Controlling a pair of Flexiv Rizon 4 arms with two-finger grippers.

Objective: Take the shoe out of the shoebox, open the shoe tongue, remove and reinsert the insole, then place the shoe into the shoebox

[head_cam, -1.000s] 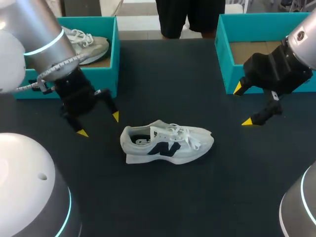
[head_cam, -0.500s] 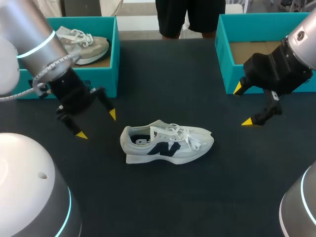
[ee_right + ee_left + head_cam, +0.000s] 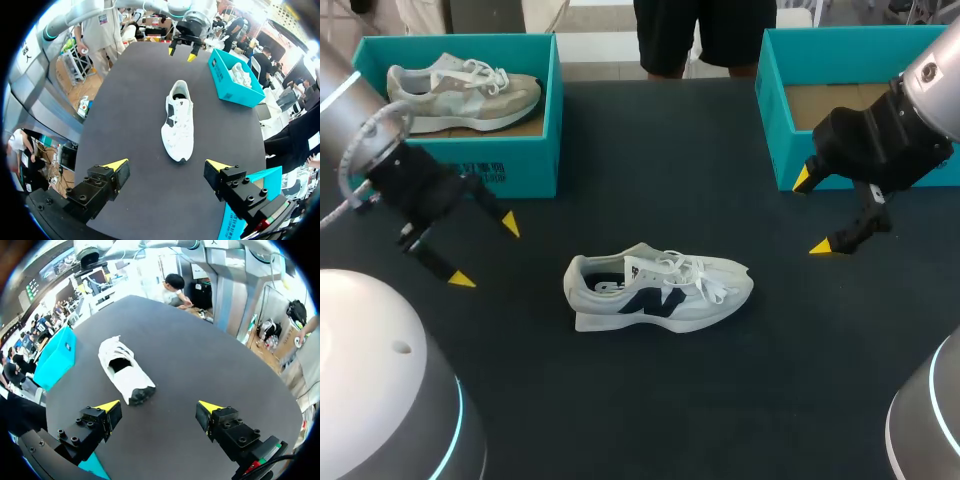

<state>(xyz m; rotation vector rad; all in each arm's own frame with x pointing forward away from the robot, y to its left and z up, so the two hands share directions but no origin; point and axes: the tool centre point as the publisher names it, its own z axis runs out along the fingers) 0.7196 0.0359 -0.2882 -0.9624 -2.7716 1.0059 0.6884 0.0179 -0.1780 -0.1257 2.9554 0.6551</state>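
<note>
Head view, shoe: the white shoe stands on its sole in the middle of the table, outside both boxes, with its toe toward 3 o'clock. Standing so, its tongue and insole can be reached from above.
Head view, left gripper: the left gripper hangs at 9 o'clock from the shoe, well apart, on the heel side. Its fingers are spread and hold nothing.
Head view, right gripper: the right gripper is at 2 o'clock from the shoe, in front of the empty shoebox. It is also released and holds nothing.
Head view, boxes: the other shoebox, at 10 o'clock, holds a second shoe. So the empty one is probably where the shoe returns.
Left wrist view, shoe: the shoe lies ahead of the left gripper, toward 11 o'clock, heel nearest. Nothing is between the jaws.
Right wrist view, shoe: the shoe is at 12 o'clock from the right gripper, toe nearest. The jaws stand wide.
</note>
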